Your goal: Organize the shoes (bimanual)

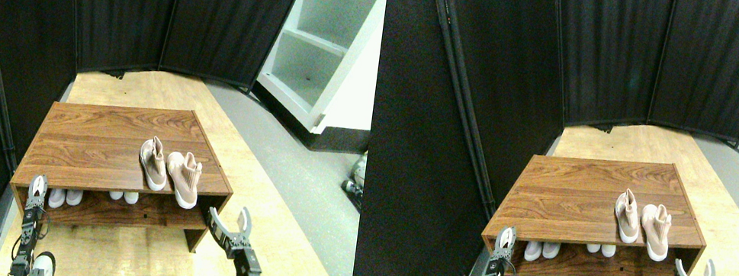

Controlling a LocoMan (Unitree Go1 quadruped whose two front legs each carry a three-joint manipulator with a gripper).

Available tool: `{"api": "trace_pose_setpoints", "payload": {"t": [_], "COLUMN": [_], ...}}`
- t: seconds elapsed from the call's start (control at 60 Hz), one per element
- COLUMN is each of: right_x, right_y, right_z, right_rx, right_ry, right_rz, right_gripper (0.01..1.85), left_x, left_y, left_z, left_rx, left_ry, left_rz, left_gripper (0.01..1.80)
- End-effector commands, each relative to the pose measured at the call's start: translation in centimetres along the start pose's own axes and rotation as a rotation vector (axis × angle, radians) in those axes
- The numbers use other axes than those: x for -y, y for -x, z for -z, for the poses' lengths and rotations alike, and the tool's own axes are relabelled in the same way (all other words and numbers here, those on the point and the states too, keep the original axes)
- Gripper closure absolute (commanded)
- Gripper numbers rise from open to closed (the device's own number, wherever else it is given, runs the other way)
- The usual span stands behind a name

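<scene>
1. Pair of pale pinkish-white high-ankle knit shoes with white soles: one shoe point(153, 164), its mate point(185, 178). Both stand on the top of the brown wood-grain shoe rack point(100, 143), right front part. They sit just beside each other, slightly splayed, toes toward the front edge. The right one's toe reaches the edge.
2. Lower shelf of the rack: four white toe caps show under the top board, two at left point(64, 197) and two nearer centre point(123, 195). Upper parts hidden, so colours of those shoes can't be told.
3. Left end effector point(37, 185): raised at the rack's front left corner, jaws parted, holding nothing.
4. Right end effector point(228, 224): just off the front right corner, below the pink pair, jaws spread wide, empty.
5. Step, as I judge it: approach, with no shoe grasped yet. Next move likely calls for lifting both end effectors to the top board and taking one pink shoe each.
6. Count: two pink shoes on top, four toe caps below, one rack, two end effectors.
</scene>
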Motion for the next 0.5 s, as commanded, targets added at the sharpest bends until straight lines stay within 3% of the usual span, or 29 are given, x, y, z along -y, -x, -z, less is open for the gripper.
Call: {"api": "trace_pose_setpoints", "payload": {"t": [0.017,0.117,0.283,0.5], "right_x": [-1.0,-0.4,1.5,3.6], "right_y": [-0.7,-1.5,-3.4,-6.3], "right_z": [0.6,1.5,3.2,5.0], "right_rx": [-0.049,-0.074,-0.131,-0.139], "right_ry": [-0.021,-0.083,-0.088,-0.104], "right_rz": [-0.041,-0.025,0.004,0.049], "right_gripper": [0.07,0.15,0.07,0.10], "left_x": [1.0,1.0,1.0,0.8], "left_y": [-0.1,-0.2,-0.1,-0.2], "left_z": [-0.1,-0.2,-0.4,-0.9], "left_rx": [0.003,0.003,0.007,0.013], "left_ry": [0.003,-0.006,-0.004,-0.006], "left_rz": [0.045,0.045,0.046,0.045], "left_gripper": [1.80,1.80,1.80,1.80]}}
